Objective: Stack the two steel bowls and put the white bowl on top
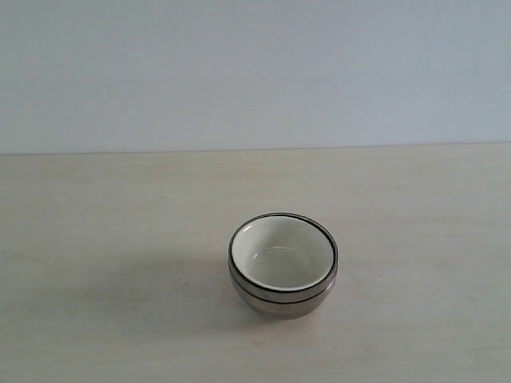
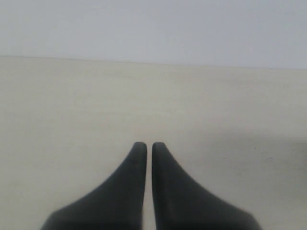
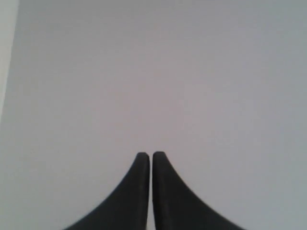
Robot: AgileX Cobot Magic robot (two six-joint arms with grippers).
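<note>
In the exterior view the two steel bowls (image 1: 279, 299) stand nested one inside the other on the table, a little right of centre near the front. The white bowl (image 1: 282, 255) sits inside the upper steel bowl, its cream inside facing up. Neither arm shows in the exterior view. My left gripper (image 2: 145, 143) is shut over bare tabletop, with nothing between its dark fingers. My right gripper (image 3: 145, 153) is also shut and empty, facing a plain pale wall. Only the edge of a bowl appears in the left wrist view, at the right edge, and none in the right wrist view.
The light wooden table (image 1: 96, 239) runs across the whole exterior view and meets a pale wall (image 1: 255, 72) at the back. A soft shadow lies on the table to the left of the bowls.
</note>
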